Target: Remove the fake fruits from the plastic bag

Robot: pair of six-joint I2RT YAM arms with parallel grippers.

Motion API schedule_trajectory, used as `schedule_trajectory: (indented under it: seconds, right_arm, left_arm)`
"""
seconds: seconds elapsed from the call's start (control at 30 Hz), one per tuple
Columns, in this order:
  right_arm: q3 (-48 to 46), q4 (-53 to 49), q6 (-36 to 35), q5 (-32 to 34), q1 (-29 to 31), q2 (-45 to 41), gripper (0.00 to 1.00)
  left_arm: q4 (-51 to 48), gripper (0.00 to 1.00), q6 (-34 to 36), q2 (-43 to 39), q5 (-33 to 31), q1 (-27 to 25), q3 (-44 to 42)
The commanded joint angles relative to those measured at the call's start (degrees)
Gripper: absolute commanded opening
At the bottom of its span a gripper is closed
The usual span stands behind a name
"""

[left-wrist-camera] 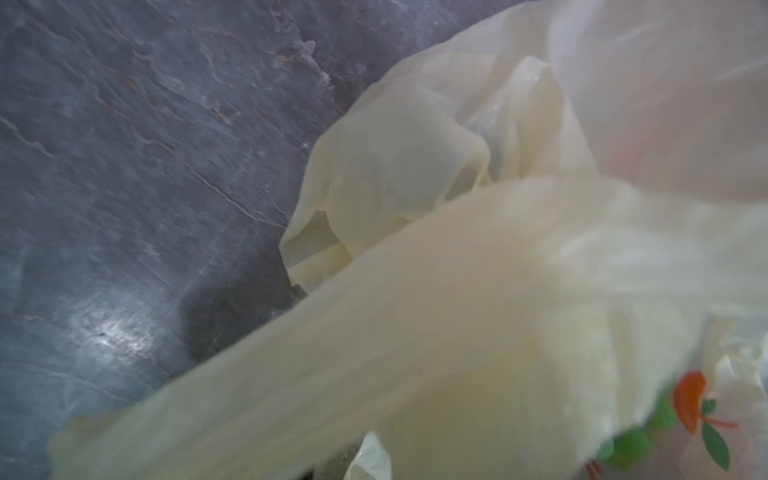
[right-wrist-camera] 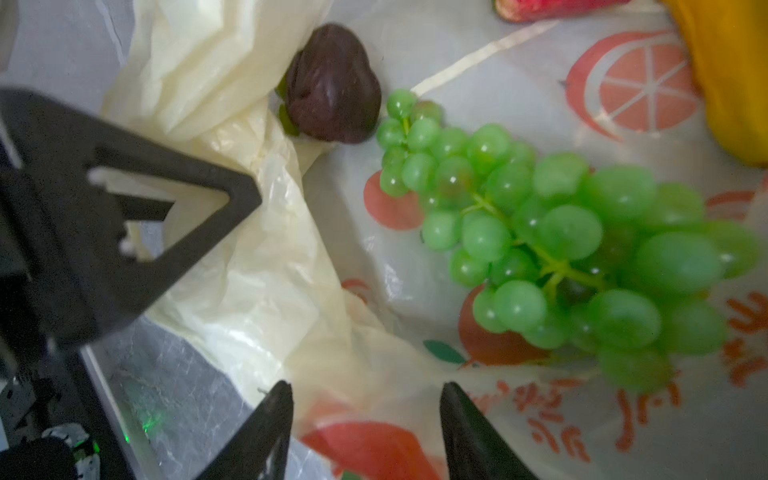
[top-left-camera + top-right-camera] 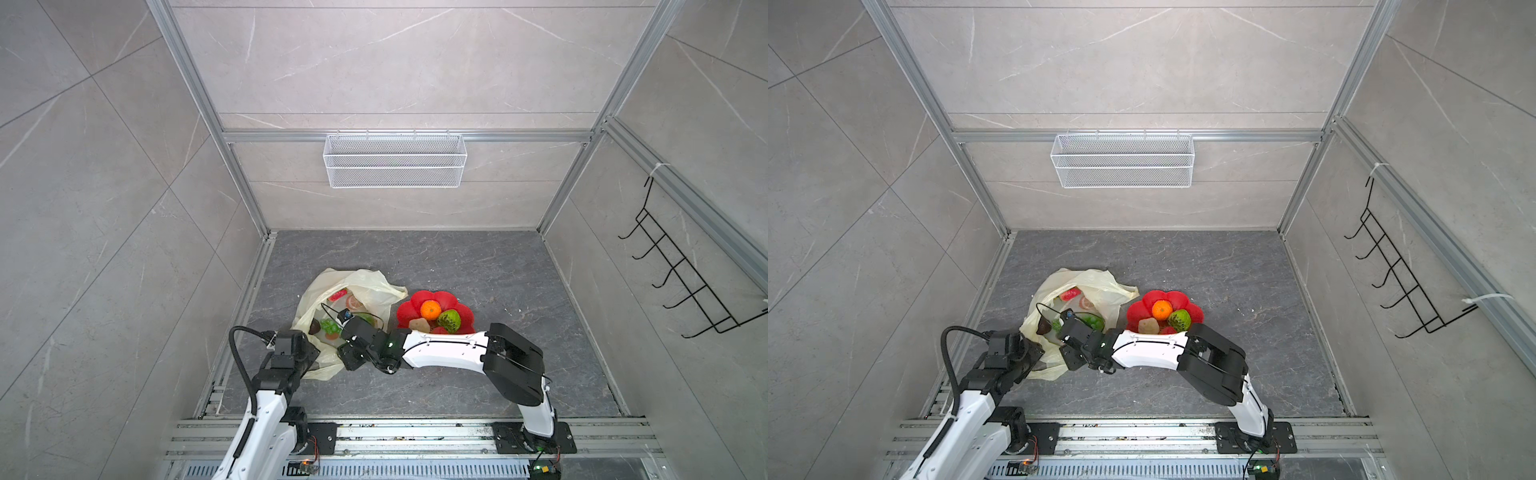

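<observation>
The plastic bag (image 3: pixel 361 286) lies near-left on the counter (image 3: pixel 478 270), grape bunch (image 2: pixel 552 249) inside. Right gripper (image 2: pixel 366 386) hangs above the bunch, jaws apart, empty; left gripper (image 3: pixel 311 359) at the bag's near edge, grip unreadable

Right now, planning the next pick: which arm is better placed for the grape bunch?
Likely right: the right gripper hangs open just short of the grape bunch in the plastic bag; the left gripper sits at the bag's near edge.

Pale-yellow plastic bag (image 3: pixel 365 286) crumpled, mouth open; green grape bunch (image 2: pixel 552 249) lying inside.
</observation>
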Motion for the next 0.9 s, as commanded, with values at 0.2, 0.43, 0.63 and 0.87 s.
schedule_trajectory:
  seconds: [0.2, 0.43, 0.63, 0.87]
  right_arm:
    - [-0.83, 1.92, 2.41, -2.65, 2.88, 4.00, 0.58]
    - [0.02, 1.06, 1.77, -0.51, 2.95, 2.71, 0.58]
    - [-2.89, 1.12, 1.28, 1.55, 1.52, -4.67, 0.58]
    - [-0.53, 2.00, 0.67, -2.30, -3.64, -7.07, 0.59]
  left_arm:
    - [4.15, 0.79, 6.87, 11.06, 5.64, 3.94, 8.22]
    - [7.35, 0.78, 8.87, 17.62, 5.98, 4.01, 9.55]
    - [12.68, 0.49, 11.89, 21.36, 11.05, 3.90, 9.70]
    - [12.47, 0.20, 10.40, 21.19, 9.88, 3.95, 7.86]
